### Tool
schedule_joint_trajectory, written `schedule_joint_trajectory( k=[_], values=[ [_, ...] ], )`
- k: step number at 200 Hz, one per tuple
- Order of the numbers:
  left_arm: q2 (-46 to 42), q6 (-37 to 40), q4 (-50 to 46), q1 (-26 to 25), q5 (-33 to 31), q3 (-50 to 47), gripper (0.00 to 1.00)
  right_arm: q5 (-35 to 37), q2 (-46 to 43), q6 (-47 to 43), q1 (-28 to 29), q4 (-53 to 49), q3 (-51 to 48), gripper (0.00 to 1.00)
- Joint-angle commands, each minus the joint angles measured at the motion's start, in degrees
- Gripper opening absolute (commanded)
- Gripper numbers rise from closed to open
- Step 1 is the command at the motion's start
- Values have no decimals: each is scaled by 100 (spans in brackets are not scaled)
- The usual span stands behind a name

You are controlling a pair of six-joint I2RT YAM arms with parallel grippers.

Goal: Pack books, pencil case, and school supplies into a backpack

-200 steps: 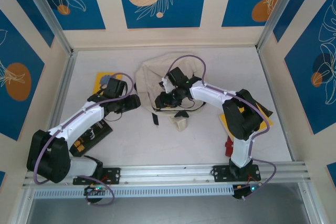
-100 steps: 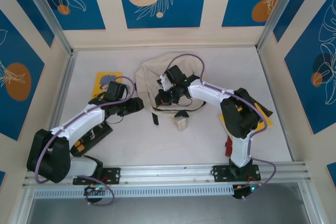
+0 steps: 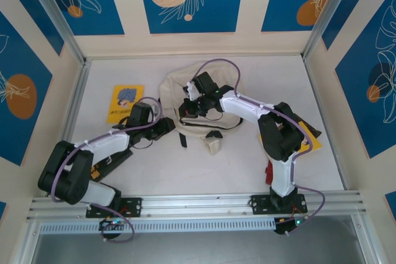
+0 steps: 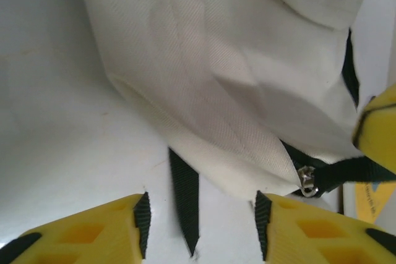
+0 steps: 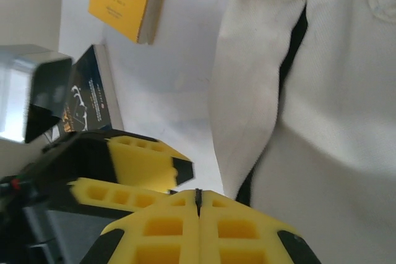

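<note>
The backpack (image 3: 173, 91) lies at the far middle of the table (image 3: 241, 168). The left gripper (image 4: 201, 227) sits at its left near corner, jaws apart, with a dark strap (image 4: 184, 199) lying between them. The right gripper (image 5: 198, 211) is over the bag's left edge, jaws closed with nothing visible between them. A yellow book (image 3: 125, 102) lies to the left.

L tool (image 3: 166, 127) has moved right toward the backpack, jaws narrower, now at backpack (image 3: 175, 88) lower-left corner. Yellow book (image 3: 125, 103) on worktop (image 3: 247, 171) uncovered. R tool (image 3: 189, 106) has closed fully, edging farther over the bag.
</note>
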Motion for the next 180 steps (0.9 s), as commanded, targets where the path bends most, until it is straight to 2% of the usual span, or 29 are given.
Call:
schedule_joint_trajectory(
  k=[1, 67, 109, 131, 169, 180],
  values=[
    [242, -462, 842, -92, 192, -60, 44, -200, -136, 101, -38, 166, 201, 0],
    [735, -613, 1125, -267, 53, 60, 38, -219, -630, 396, -223, 702, -259, 0],
    [1034, -832, 1333, -420, -30, 93, 41, -146, -574, 645, -350, 836, -358, 0],
    [1139, -899, 1456, -444, -3, 138, 31, -138, -531, 716, -353, 851, -349, 0],
    [956, -833, 1149, -452, -142, 30, 0, 510, -312, 814, -408, 421, -98, 0],
    [847, -749, 912, -452, -144, -24, 0, 728, -198, 886, -440, 302, -5, 0]
  ],
)
